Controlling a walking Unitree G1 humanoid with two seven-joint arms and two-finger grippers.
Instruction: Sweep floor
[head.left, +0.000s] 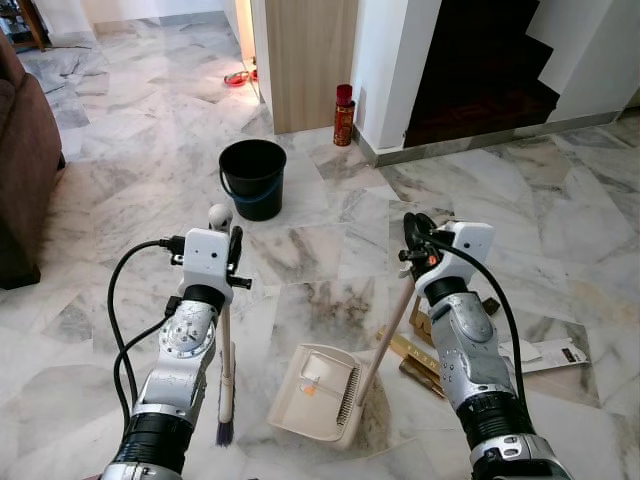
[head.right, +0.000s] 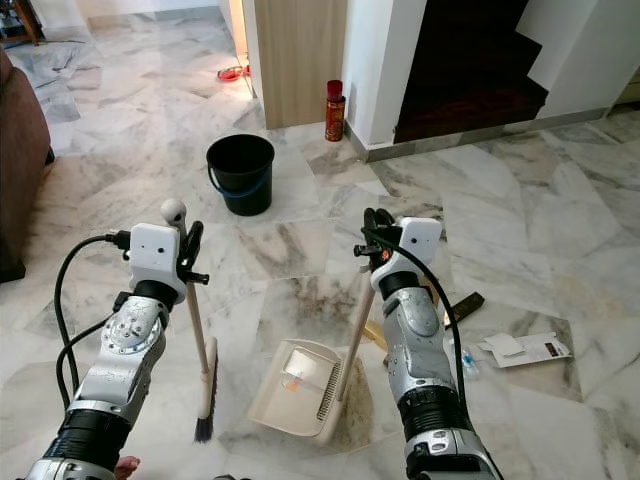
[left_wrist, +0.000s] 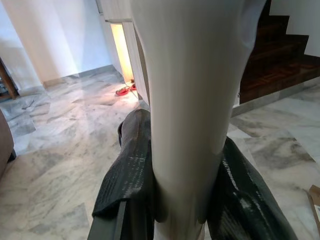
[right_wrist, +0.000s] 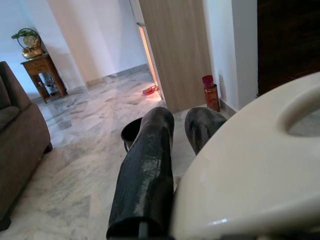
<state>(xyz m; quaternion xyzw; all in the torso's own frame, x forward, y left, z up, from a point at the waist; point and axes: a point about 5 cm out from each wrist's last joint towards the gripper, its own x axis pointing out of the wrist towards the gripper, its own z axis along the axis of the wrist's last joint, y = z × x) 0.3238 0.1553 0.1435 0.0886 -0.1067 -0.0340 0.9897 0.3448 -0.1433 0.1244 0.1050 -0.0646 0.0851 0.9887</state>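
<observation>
- Right in front of the robot, a black bucket (head.left: 252, 176) stands upright on the marble floor (head.left: 560, 210). What is inside it cannot be seen.
- Close to the robot's feet lies a cream dustpan (head.left: 315, 392). Its tray rests flat on the floor with a small orange bit inside.
- Its long handle (head.left: 385, 343) leans up and to the right, into the right gripper (head.left: 415, 240). The two black fingers are closed around the top of that handle.
- On the left stands the broom (head.left: 226, 340). Its long stick is almost straight up, with the dark bristles down on the floor and the round knob on top.
- The left gripper (head.left: 236, 255) is squeezed tight on the broom stick, near its top. In the left wrist view one black finger (left_wrist: 127, 170) sits on each side of the pale stick.
- Some flat cardboard bits (head.left: 415, 350) and a white paper (head.left: 550, 352) lie on the floor, just right of the dustpan and partly behind the right arm.
- A red can (head.left: 344, 115) stands by the wall corner, behind the bucket.
- A brown sofa (head.left: 25, 160) is far to the left.
- Dark stairs (head.left: 480, 80) go up on the right at the back.
- Something red (head.left: 238, 77) lies on the floor by the lit doorway.
</observation>
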